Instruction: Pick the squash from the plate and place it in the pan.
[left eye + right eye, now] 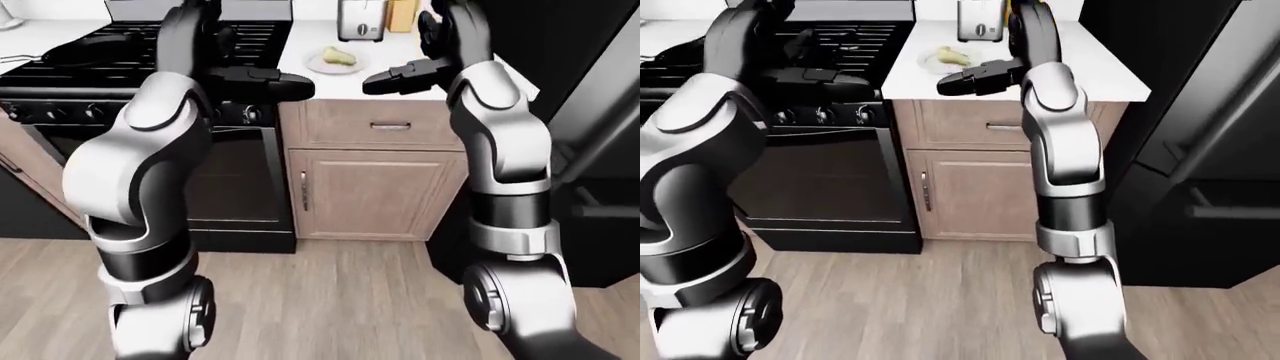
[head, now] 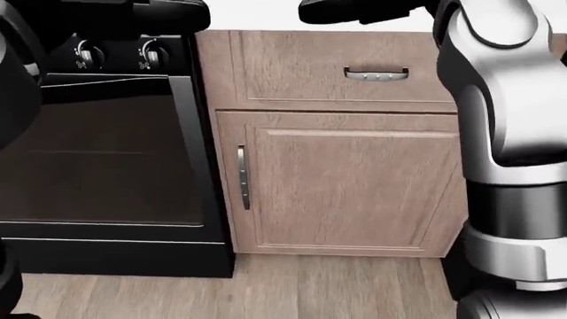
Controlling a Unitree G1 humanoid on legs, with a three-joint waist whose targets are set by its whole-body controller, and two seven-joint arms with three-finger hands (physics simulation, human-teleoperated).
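Near the counter's (image 1: pixel 400 82) left edge, a pale yellow-green squash (image 1: pixel 338 56) lies on a white plate (image 1: pixel 322 66); both robot hands' finger spread cannot be told.

The head view looks steeply down, close on the cabinet door (image 2: pixel 341 189); both eye views share it from farther off.

Both arms raised with elbows bent, left hand (image 1: pixel 262 82) and right hand (image 1: pixel 405 75) held level, empty, fingers extended inward.

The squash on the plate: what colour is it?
Pale yellow-green squash on a white plate, clearest in the left-eye view.
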